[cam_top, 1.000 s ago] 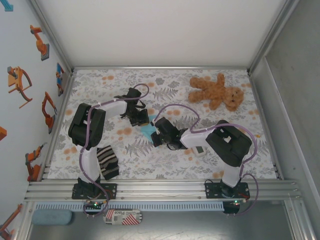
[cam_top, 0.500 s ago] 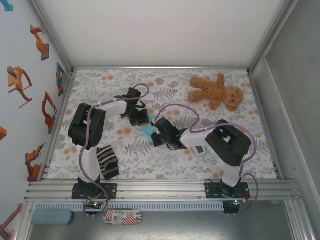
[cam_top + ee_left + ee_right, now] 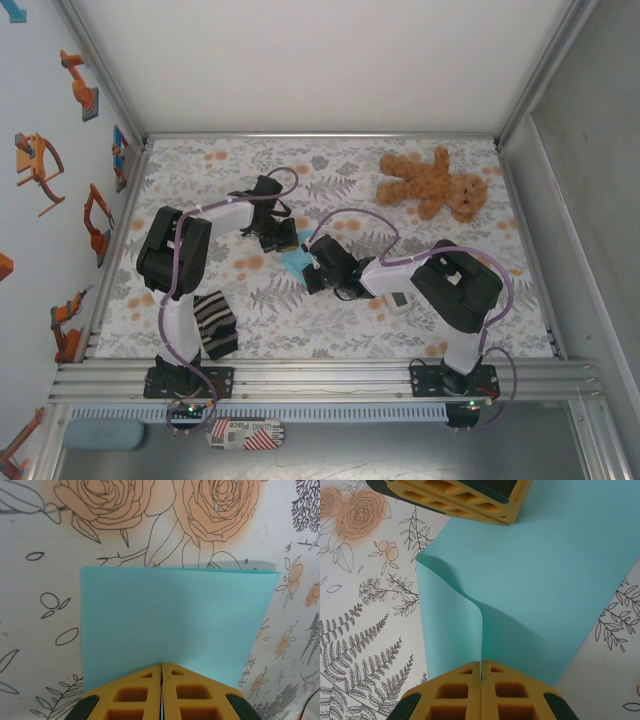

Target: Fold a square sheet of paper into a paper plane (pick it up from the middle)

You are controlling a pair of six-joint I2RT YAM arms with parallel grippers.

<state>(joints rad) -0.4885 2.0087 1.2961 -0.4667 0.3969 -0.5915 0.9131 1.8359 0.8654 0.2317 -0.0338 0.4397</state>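
The square sheet of paper (image 3: 294,262) is light blue and lies folded over near the middle of the floral table. In the left wrist view the sheet (image 3: 175,615) spreads flat ahead of my left gripper (image 3: 161,666), which is shut with the paper's near edge caught between its yellow fingertips. My right gripper (image 3: 481,664) is shut on a raised ridge of the sheet (image 3: 545,580), which curls up from the table. The left gripper's fingers (image 3: 455,497) sit at the paper's far edge. From above, the left gripper (image 3: 284,240) and right gripper (image 3: 312,270) face each other across the paper.
A brown teddy bear (image 3: 432,183) lies at the back right. A black-and-cream striped cloth (image 3: 215,325) rests by the left arm's base. The floral tablecloth (image 3: 330,320) is bare at the front middle, bounded by metal frame rails (image 3: 320,372).
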